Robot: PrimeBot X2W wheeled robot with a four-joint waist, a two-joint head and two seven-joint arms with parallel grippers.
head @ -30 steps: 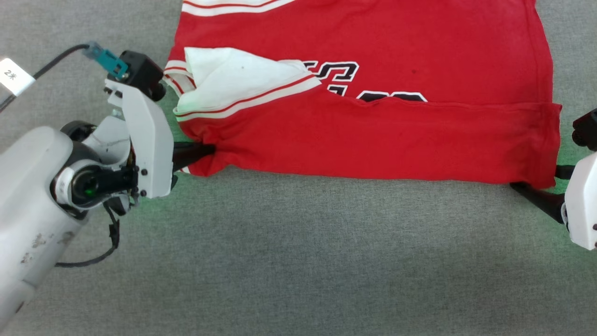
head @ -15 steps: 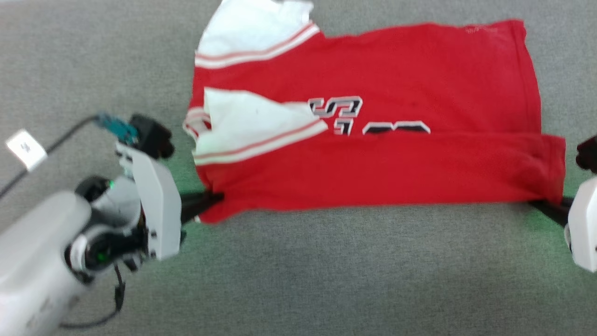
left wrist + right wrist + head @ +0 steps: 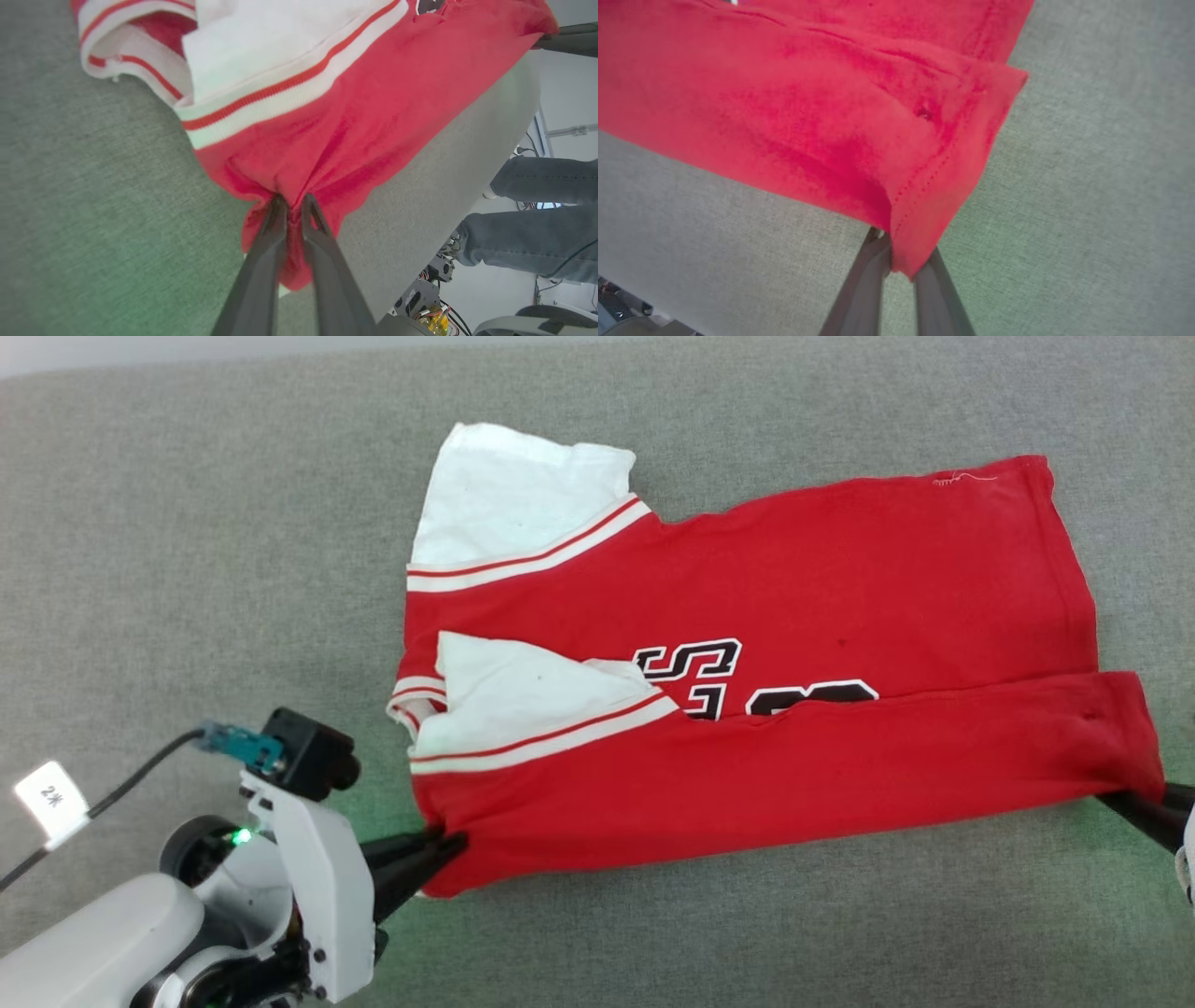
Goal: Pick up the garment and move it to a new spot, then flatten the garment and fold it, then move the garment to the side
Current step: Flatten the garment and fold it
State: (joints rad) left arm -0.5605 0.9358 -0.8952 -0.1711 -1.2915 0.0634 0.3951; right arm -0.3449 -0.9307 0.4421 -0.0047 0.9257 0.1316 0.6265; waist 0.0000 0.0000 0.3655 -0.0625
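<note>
The garment (image 3: 840, 607), a red T-shirt with white sleeves and black lettering, lies spread on the grey table (image 3: 653, 933). Its near strip is folded up over the lower lettering, and one white sleeve (image 3: 532, 695) lies on the chest. My left gripper (image 3: 453, 843) is shut on the garment's near-left corner. In the left wrist view the red cloth (image 3: 350, 116) bunches between that gripper's fingers (image 3: 292, 205). At the near-right corner my right gripper (image 3: 1113, 798) is shut on the hem, and the right wrist view shows the stitched hem (image 3: 924, 186) pinched between its fingers (image 3: 896, 256).
A white tag (image 3: 51, 800) hangs on the cable by my left wrist. A person's legs in jeans (image 3: 537, 242) stand beyond the table's edge in the left wrist view, with cables and electronics (image 3: 430, 303) below. Bare grey table surrounds the shirt.
The head camera has shifted, so the whole shirt now shows, lower in the picture. My right gripper has closed on the near-right hem corner. My left gripper keeps its hold.
</note>
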